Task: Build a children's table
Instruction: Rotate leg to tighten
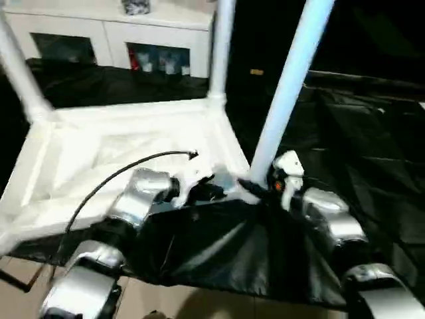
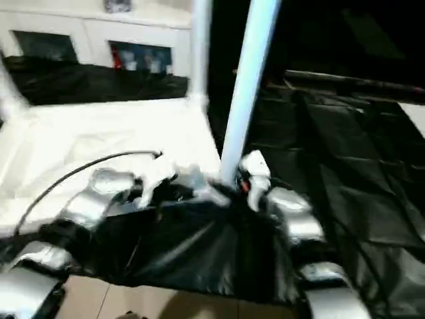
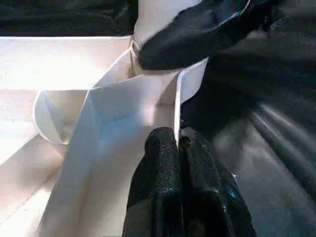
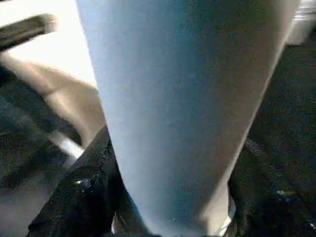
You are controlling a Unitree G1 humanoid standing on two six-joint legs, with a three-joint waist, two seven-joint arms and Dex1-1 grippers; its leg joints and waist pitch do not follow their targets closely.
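Head camera first: the white table top [image 1: 113, 159] lies upside down, ribbed underside up, on a bench draped in crinkly black sheeting [image 1: 358, 146]. Three legs stand up out of its corner sockets: one at the far left [image 1: 16, 70], one at the far right [image 1: 221, 46], and the near-right leg [image 1: 289, 86], which leans a bit to the right. Behind the bench there's a white glass-door cabinet [image 1: 106, 36] with some coloured stuff behind the glass. A strip of pale floor [image 1: 199, 302] shows in front of the bench, and a black cable [image 1: 119, 174] arcs over the left forearm.

The right eye gives pretty much the same scene. The right gripper [image 2: 234, 183] sits at the base of the near-right leg, and the left gripper [image 2: 163, 193] is at the top's near edge just left of that.

Left wrist view: the left gripper's black fingers [image 3: 168, 182] are pinched together on a thin rib of the top beside the corner socket [image 3: 148, 59].

Right wrist view: the near-right leg is very close up, with the right gripper's black fingers [image 4: 84, 197] set wide on both sides of it, clasping it.
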